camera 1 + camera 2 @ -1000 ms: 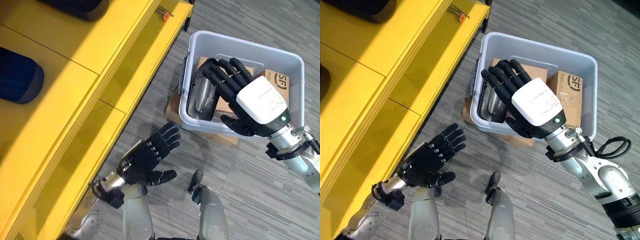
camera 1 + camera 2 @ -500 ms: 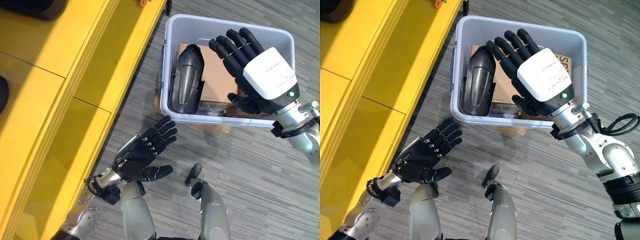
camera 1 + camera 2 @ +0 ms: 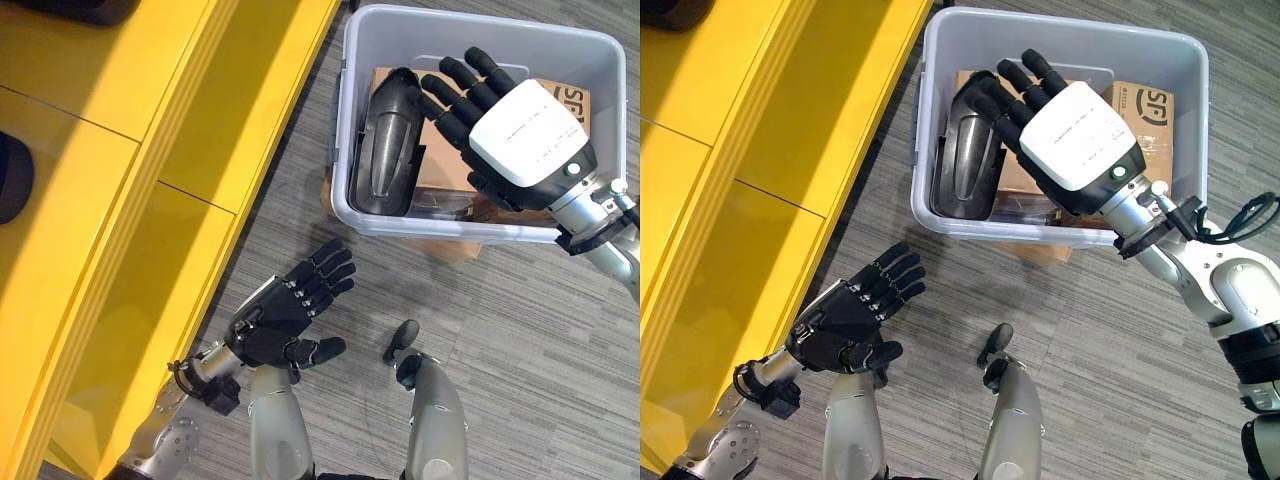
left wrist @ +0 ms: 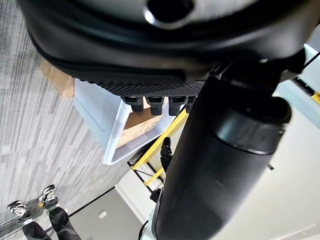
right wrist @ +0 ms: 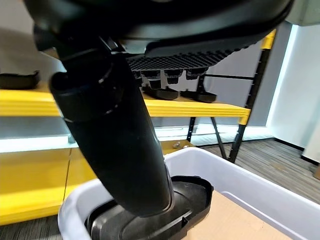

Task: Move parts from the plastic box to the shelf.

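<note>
A: The right hand (image 3: 1070,135) hangs over the plastic box (image 3: 470,30), fingers straight and spread — holding nothing. The dark part (image 3: 385,145) sits just past its fingertips, inside the box, against the wall nearest the shelf (image 3: 150,110).

B: And the left hand (image 3: 285,315)?

A: Well above the floor on the near side of the box, well apart from the part, fingers relaxed and empty.

B: How does the part lie?

A: It is a long, curved shell. Its long axis runs from the box's near wall toward the far one, rounded narrower end pointing away from the robot, broader end at the near wall. It appears to lean on the cardboard box (image 3: 1140,105) that lies under the right palm.

B: What could go wrong?

A: The shell looks smooth and domed, so a closing grasp across the hump could slide off. It is also tucked close to the wall — fingers reaching for the far edge may jam between shell and plastic, or drag the whole box. And a grip taken near one end would likely let the long piece swing on the lift and catch the rim.
</note>
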Controlling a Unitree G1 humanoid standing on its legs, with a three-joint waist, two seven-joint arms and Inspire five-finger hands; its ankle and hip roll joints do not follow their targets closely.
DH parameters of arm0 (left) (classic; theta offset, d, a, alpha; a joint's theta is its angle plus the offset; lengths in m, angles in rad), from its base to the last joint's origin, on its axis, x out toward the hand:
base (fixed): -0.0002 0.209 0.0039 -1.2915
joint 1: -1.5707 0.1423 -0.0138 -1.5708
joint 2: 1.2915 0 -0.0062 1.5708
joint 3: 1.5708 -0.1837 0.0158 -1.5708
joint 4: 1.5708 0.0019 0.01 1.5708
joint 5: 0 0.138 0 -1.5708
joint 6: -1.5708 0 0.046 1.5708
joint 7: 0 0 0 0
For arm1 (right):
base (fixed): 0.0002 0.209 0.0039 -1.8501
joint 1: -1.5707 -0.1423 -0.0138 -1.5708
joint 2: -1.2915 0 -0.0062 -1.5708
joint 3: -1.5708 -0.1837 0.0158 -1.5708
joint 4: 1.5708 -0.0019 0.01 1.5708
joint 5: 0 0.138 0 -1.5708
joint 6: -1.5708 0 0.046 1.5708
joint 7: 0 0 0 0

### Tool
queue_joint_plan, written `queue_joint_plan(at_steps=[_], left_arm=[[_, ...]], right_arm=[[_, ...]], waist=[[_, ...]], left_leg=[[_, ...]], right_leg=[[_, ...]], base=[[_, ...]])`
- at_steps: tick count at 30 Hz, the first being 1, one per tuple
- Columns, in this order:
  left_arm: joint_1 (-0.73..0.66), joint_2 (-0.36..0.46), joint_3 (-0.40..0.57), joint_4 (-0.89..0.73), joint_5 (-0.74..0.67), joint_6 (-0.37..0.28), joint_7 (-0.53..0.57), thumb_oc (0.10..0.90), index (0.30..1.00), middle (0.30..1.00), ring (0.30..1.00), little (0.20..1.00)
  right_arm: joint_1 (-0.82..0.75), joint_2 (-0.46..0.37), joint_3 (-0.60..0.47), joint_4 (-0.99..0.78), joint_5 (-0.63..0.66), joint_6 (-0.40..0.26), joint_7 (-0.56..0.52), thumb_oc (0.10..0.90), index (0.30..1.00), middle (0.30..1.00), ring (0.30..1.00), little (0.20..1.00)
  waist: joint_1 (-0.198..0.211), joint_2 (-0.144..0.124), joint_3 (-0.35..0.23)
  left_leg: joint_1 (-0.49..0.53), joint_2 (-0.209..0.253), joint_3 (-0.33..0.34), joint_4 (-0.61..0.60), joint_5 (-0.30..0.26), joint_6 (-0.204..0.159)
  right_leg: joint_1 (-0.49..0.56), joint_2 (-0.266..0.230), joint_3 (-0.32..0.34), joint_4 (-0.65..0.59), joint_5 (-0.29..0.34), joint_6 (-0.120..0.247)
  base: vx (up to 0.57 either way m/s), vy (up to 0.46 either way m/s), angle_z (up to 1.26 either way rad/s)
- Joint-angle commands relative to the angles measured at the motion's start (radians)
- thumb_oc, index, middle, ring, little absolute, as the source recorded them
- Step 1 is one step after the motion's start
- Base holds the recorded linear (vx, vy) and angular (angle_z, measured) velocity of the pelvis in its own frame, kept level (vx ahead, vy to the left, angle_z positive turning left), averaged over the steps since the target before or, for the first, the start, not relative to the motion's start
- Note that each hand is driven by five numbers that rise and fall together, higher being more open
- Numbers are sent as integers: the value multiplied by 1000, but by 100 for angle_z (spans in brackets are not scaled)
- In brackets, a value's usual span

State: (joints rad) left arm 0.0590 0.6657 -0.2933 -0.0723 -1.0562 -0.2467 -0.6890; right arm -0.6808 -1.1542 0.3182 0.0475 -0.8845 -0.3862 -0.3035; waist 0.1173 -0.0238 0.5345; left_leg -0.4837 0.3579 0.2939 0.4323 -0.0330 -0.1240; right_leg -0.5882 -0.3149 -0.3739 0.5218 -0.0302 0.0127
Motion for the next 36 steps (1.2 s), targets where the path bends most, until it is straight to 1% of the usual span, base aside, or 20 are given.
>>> queue_joint_plan(at_steps=[1, 3, 8, 11, 15, 19, 22, 26, 32, 34, 36], left_arm=[[16, 24, -31, -161, -54, -44, -85, 900, 1000, 1000, 1000, 1000], [19, 30, -26, -162, -53, -39, -93, 900, 1000, 1000, 1000, 1000], [21, 38, -19, -172, -54, -19, -104, 900, 1000, 1000, 1000, 1000], [13, 44, -26, -176, -44, -12, -105, 900, 1000, 1000, 1000, 1000], [6, 59, -18, -183, -51, 1, -95, 900, 1000, 1000, 1000, 1000], [3, 70, -13, -183, -52, 15, -97, 900, 1000, 1000, 1000, 1000], [2, 78, -3, -181, -57, 35, -110, 900, 1000, 1000, 1000, 1000], [-3, 83, 0, -184, -54, 50, -111, 900, 1000, 1000, 1000, 1000], [-13, 92, -6, -187, -43, 66, -127, 900, 1000, 1000, 1000, 1000], [-22, 99, -6, -183, -47, 66, -123, 900, 1000, 1000, 1000, 1000], [-30, 106, -4, -185, -55, 76, -122, 900, 1000, 1000, 1000, 1000]], right_arm=[[-185, -80, 25, -24, -16, 26, -99, 900, 1000, 1000, 1000, 1000], [-206, -86, 44, -5, -29, 40, -112, 900, 1000, 1000, 1000, 1000], [-252, -102, 91, 34, -69, 52, -139, 900, 1000, 1000, 1000, 1000], [-322, -112, 156, 81, -102, 68, -165, 900, 1000, 1000, 1000, 1000], [-391, -124, 222, 115, -100, 90, -177, 900, 1000, 1000, 1000, 1000], [-445, -122, 269, 147, -112, 112, -188, 900, 1000, 1000, 1000, 1000], [-501, -114, 324, 180, -129, 138, -185, 900, 1000, 1000, 1000, 1000], [-544, -109, 367, 196, -115, 165, -182, 900, 1000, 1000, 1000, 1000], [-608, -94, 429, 234, -123, 167, -188, 900, 1000, 1000, 1000, 1000], [-627, -87, 454, 243, -95, 192, -204, 900, 1000, 1000, 1000, 1000], [-637, -82, 459, 251, -84, 197, -209, 900, 1000, 1000, 1000, 1000]], waist=[[17, 35, -15], [18, 34, -15], [21, 31, -15], [25, 29, -15], [31, 30, -15], [39, 32, -15], [48, 33, -15], [52, 30, -15], [60, 25, -15], [62, 21, -15], [62, 19, -15]], left_leg=[[-13, 40, -95, -65, -6, -22], [-27, 41, -100, -62, -3, -23], [-56, 44, -112, -56, 4, -24], [-83, 51, -121, -61, 14, -27], [-107, 55, -129, -58, 21, -28], [-131, 59, -139, -56, 28, -30], [-159, 58, -151, -50, 33, -32], [-186, 58, -163, -41, 34, -29], [-223, 60, -180, -41, 43, -31], [-236, 63, -184, -43, 50, -32], [-245, 65, -187, -43, 52, -33]], right_leg=[[41, -78, 22, 100, -125, 127], [24, -75, 21, 116, -133, 122], [-5, -69, 20, 133, -141, 112], [-34, -72, 20, 131, -133, 113], [-50, -73, 15, 136, -133, 109], [-69, -75, 9, 147, -136, 106], [-93, -67, 3, 167, -146, 97], [-114, -62, -2, 180, -150, 90], [-141, -50, -13, 185, -151, 80], [-151, -44, -16, 185, -150, 77], [-158, -42, -18, 188, -150, 76]], base=[[11, -93, 7], [0, -71, 3], [-5, -73, 1], [-15, -79, -1], [2, -59, 4], [15, -65, 2], [29, -75, 3], [22, -62, 4], [20, -62, 3], [16, -46, 4], [18, -52, 4]])
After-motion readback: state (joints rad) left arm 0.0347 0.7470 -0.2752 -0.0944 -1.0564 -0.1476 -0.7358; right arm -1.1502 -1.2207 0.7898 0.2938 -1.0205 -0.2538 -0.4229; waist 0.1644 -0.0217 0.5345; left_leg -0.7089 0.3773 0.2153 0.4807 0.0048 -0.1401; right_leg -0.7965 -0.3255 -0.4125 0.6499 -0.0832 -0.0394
